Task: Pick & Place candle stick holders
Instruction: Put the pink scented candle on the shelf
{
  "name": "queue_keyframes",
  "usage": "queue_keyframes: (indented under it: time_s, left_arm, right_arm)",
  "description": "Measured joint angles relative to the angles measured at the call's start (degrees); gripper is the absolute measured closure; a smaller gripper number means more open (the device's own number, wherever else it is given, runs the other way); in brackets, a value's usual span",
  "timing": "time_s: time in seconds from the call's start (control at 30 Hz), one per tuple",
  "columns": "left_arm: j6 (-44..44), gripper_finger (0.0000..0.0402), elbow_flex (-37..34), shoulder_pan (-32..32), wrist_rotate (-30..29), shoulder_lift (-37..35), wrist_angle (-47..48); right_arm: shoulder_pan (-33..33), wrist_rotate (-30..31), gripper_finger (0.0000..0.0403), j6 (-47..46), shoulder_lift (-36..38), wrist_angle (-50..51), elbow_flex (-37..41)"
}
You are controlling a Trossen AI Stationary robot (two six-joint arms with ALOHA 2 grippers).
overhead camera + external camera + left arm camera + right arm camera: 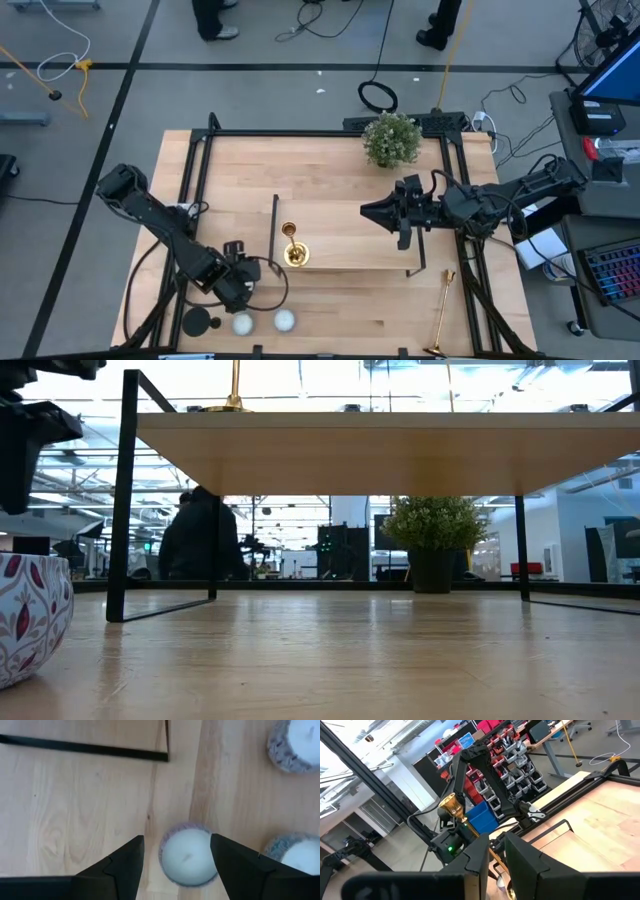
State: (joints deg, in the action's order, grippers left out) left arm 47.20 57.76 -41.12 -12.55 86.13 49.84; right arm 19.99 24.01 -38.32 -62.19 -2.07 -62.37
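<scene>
One gold candle stick holder (293, 248) stands upright on its round base on the wooden stand (350, 250); its base (232, 402) shows in the low view. A second gold one (443, 312) lies flat at the table's near right. The black one (197, 321) sits near the front left corner. My left gripper (177, 855) points down, open, its fingers on either side of a white candle (188, 855) below it. My right gripper (496, 860) hangs level above the stand, fingers shut to a narrow slit on nothing, pointing at the standing holder (451, 806).
Two more white candles (242, 322) (284, 320) lie near the front edge, beside my left gripper. A patterned candle cup (30, 615) is close to the low camera. A potted plant (391, 138) stands at the far edge. A person (200, 540) is in the room behind.
</scene>
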Motion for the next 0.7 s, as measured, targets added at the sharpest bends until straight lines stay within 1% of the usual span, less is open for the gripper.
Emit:
queue_keyframes:
  time_s: [0.1, 0.2, 0.3, 0.4, 0.57, 0.7]
  left_arm:
    - [0.47, 0.0166, 0.0, 0.1, -0.47, 0.0, -0.06]
    - [2.94, 0.0167, 0.0, 0.28, -0.46, 0.0, -0.04]
    - [8.16, 0.0164, 0.0, 0.28, 1.08, 0.0, 0.22]
    - [8.61, 0.0154, 0.0, 0.28, 1.83, 0.01, 1.12]
    - [9.25, 0.0111, 0.0, 0.5, 2.01, 0.02, 5.8]
    - [12.12, 0.0064, -0.02, 2.01, 4.94, 0.02, 7.14]
  right_arm:
    - [0.02, -0.01, 0.0342, -0.01, 0.01, 0.17, 0.0]
    - [0.02, -0.02, 0.0342, -0.01, 0.0, 0.17, 0.0]
    - [0.02, -0.02, 0.0342, -0.01, 0.0, 0.17, 0.0]
    - [0.02, -0.03, 0.0342, -0.02, 0.0, 0.17, 0.0]
    - [0.0, -0.03, 0.0342, -0.03, 0.01, 0.17, 0.0]
    - [0.0, -0.04, 0.0342, -0.03, 0.0, 0.17, 0.0]
